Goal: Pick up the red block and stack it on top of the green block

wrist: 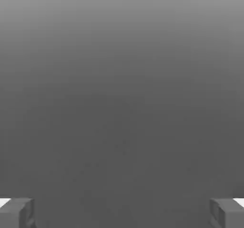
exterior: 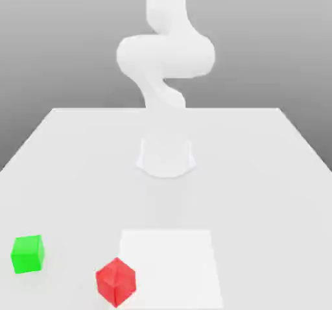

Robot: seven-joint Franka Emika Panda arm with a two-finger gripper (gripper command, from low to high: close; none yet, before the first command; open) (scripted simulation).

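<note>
Where the room greys, a pale tabletop (exterior: 240, 172) lies.

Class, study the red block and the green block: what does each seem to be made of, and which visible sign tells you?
The red block: perhaps painted wood or plastic, smooth; its faces are plain red without grain, with slight shade differences.

The green block: probably plastic, though painted wood is possible; its faces are even, bright green with no visible grain.

Exterior view faces the arm across the table (exterior: 259, 205).
</note>
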